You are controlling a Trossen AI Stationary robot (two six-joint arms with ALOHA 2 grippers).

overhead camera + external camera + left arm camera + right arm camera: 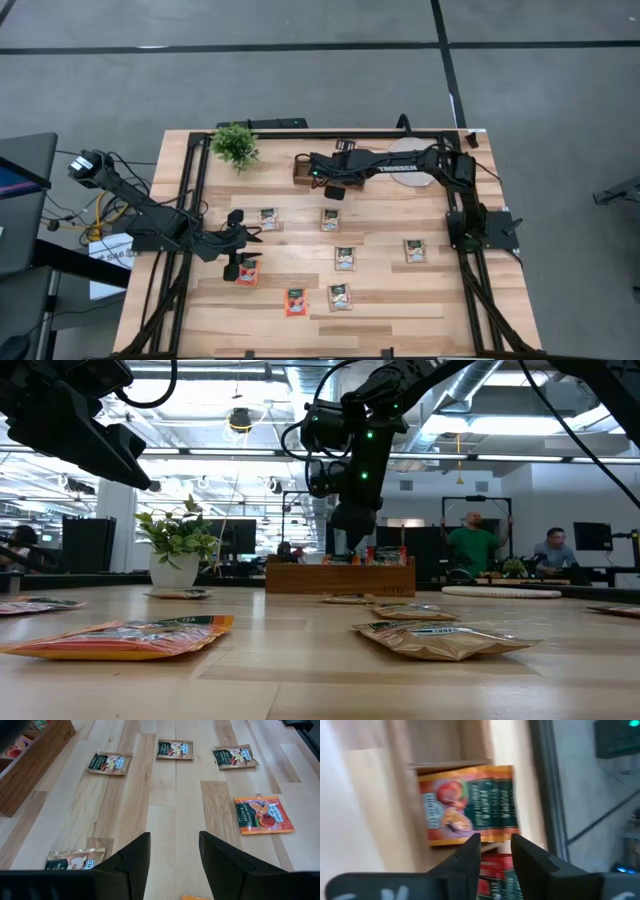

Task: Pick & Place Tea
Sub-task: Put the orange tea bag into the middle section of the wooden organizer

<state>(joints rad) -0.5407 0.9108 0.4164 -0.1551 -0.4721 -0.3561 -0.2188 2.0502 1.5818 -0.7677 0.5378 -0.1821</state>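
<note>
Seven tea sachets lie loose on the worktop in the high view. Nearest the front edge sit an orange sachet (296, 301) and a pale sachet (340, 297) side by side. Toward the left edge, another orange sachet (247, 272) is partly covered by the left gripper (237, 262), which hangs just above it with fingers apart and nothing between them. Mid-worktop lie four more pale ones (345, 258), (415, 250), (330, 219), (268, 218).

Near the back edge, the right gripper (318, 172) reaches over the wooden tray (300, 178), hiding most of it. In its wrist view an orange sachet (467, 805) lies in a compartment past the fingers (466, 860), which stand slightly apart and grip nothing visible; a red packet (492, 875) below is cut off. A round disc (415, 160) is partly hidden under the arm. A plant (235, 146) stands toward the back-left corner.
</note>
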